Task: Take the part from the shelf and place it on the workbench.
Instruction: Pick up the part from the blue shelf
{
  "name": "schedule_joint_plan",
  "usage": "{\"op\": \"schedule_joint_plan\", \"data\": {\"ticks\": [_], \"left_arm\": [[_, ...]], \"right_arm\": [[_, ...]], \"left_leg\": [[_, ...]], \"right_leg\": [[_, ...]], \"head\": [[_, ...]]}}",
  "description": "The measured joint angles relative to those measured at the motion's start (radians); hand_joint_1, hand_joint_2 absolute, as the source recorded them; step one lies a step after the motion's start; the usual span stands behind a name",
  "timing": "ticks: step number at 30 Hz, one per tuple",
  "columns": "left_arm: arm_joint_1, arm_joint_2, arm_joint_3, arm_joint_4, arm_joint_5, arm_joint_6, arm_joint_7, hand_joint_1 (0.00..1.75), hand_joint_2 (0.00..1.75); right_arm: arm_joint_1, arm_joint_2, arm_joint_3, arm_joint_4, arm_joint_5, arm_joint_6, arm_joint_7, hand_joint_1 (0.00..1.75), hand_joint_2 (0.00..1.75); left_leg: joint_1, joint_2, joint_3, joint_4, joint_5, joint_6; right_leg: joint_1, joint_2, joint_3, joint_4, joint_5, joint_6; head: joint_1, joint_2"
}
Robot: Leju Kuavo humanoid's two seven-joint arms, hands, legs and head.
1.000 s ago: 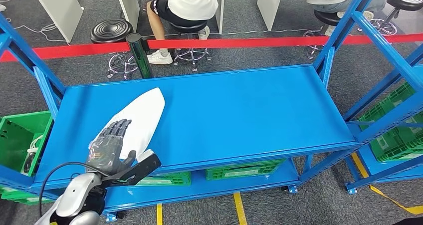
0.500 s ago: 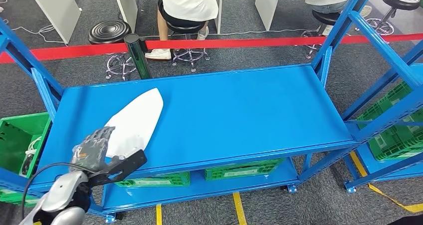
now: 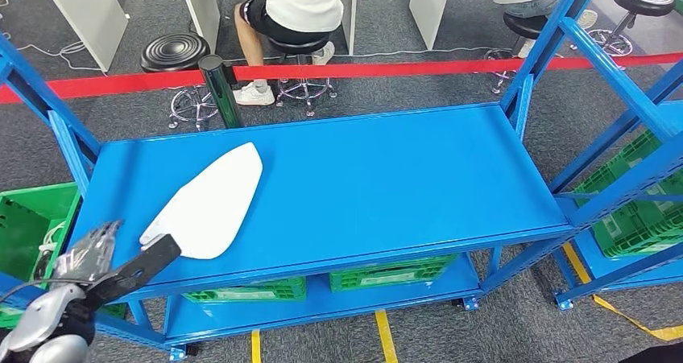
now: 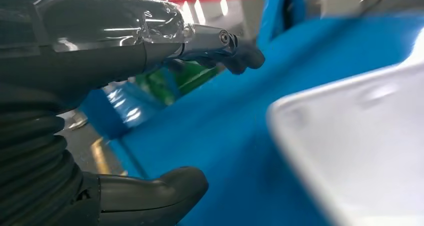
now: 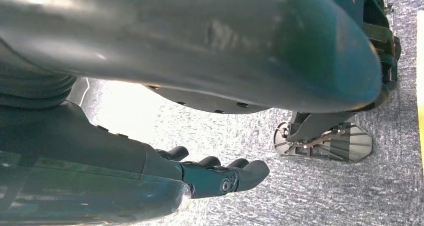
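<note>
On the blue shelf [image 3: 362,178] lies the white part [image 3: 211,202], left robot hand [image 3: 97,258] beside it, fingers spread, empty.

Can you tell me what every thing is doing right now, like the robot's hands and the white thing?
white part: lying flat on the blue shelf, not held.
left hand: fingers apart, holding nothing, just off the shelf's front corner beside the part.
right hand: hanging over the grey floor, fingers slightly curled, holding nothing.
green crates: sitting on the lower shelves.
black stool: nobody on it.
</note>
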Motion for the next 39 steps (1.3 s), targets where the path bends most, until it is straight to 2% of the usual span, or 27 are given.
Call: {"op": "schedule_joint_plan", "data": {"ticks": [3,8,16,19,23,34,39], "left_arm": [[0.024,0.000,0.049,0.015,0.042,0.010,0.001,0.00,1.75],[0.036,0.002,0.072,0.036,0.072,0.070,0.001,0.00,1.75],[0.028,0.007,0.060,0.063,0.086,0.078,-0.006,0.00,1.75],[0.007,0.011,0.026,0.067,0.105,0.130,-0.059,0.00,1.75],[-0.033,0.004,-0.064,0.072,0.094,0.269,-0.161,0.00,1.75],[-0.065,-0.035,-0.199,0.096,0.067,0.451,-0.257,0.00,1.75],[-0.067,-0.064,-0.231,0.115,0.096,0.477,-0.264,0.00,1.75]], "right_arm": [[0.001,0.000,0.000,0.000,0.003,0.001,0.000,0.00,0.00],[0.000,0.000,0.000,0.000,0.002,0.000,0.000,0.00,0.00],[-0.002,0.000,0.000,0.000,-0.004,0.001,0.000,0.00,0.00],[-0.002,0.000,0.000,0.000,-0.005,0.001,0.000,0.00,0.00],[-0.007,0.000,0.000,0.000,-0.005,0.000,0.000,0.00,0.00],[-0.011,0.000,0.001,0.000,-0.004,-0.006,0.000,0.00,0.00],[-0.011,0.000,0.001,0.000,-0.003,-0.007,0.001,0.00,0.00]], "left_leg": [[0.000,-0.001,0.000,0.000,0.000,0.000],[0.000,-0.003,0.000,0.000,0.000,0.000],[0.000,-0.014,0.000,0.000,0.000,0.000],[0.001,-0.020,0.000,0.000,0.000,0.000],[0.000,-0.027,-0.001,0.000,0.001,-0.001],[0.001,-0.029,-0.001,0.000,0.001,-0.001],[0.001,-0.029,-0.001,0.000,0.001,-0.001]], "right_leg": [[0.000,0.000,0.000,0.000,0.000,0.000],[0.000,0.000,0.000,0.000,0.000,0.000],[0.000,-0.002,-0.002,0.000,0.000,0.000],[0.000,-0.005,-0.003,0.000,0.000,0.000],[0.000,-0.010,-0.002,0.000,0.000,0.000],[0.000,-0.011,-0.001,0.000,-0.001,0.000],[0.000,-0.011,-0.001,0.000,-0.001,0.000]], "head": [[0.000,0.000],[0.000,0.000],[-0.001,0.000],[-0.001,0.000],[-0.001,0.000],[-0.002,0.000],[-0.002,0.000]]}}
